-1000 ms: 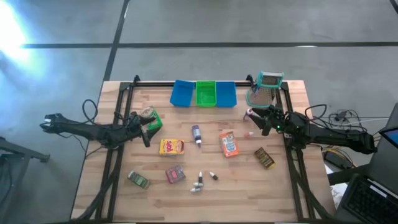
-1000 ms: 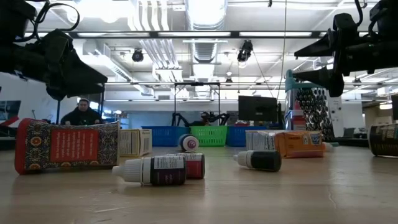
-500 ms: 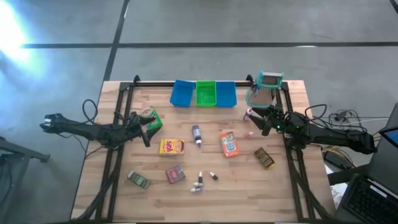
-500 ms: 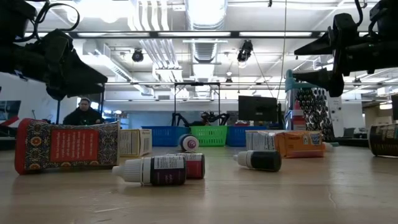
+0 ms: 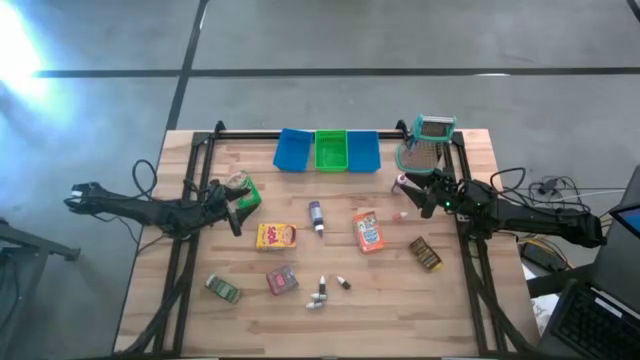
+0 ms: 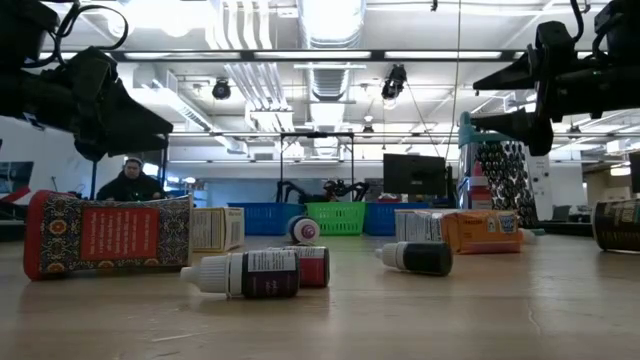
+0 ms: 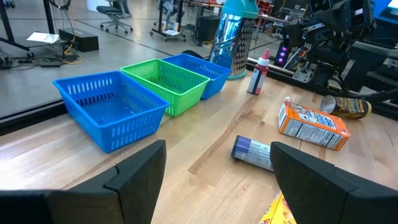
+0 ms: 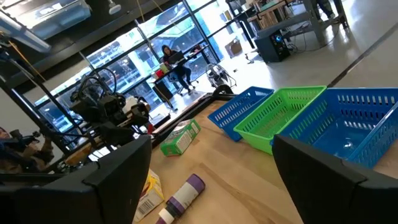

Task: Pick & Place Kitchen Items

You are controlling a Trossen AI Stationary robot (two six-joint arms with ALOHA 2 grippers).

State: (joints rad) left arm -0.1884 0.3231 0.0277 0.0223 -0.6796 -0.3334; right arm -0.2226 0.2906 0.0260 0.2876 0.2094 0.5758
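Note:
The kitchen items lie scattered on the wooden table [image 5: 180,320]: a green box [image 5: 243,190], a yellow-red box [image 5: 276,236], a purple bottle [image 5: 316,214], an orange box [image 5: 368,230], a brown can [image 5: 426,254], a green packet [image 5: 223,289], a pink-red packet [image 5: 282,280] and small bottles [image 5: 322,292]. A pink-capped bottle [image 7: 256,74] stands upright. My left gripper [image 5: 237,207] hovers open at the left, beside the green box. My right gripper [image 5: 413,193] hovers open at the right, near the pink-capped bottle. Neither holds anything.
Two blue bins [image 5: 292,150] [image 5: 363,150] with a green bin [image 5: 331,150] between them stand in a row at the far edge. A metal grater with a teal handle [image 5: 430,140] stands at the far right. Black frame rails [image 5: 180,250] run along both sides. A person [image 6: 130,185] sits beyond the table.

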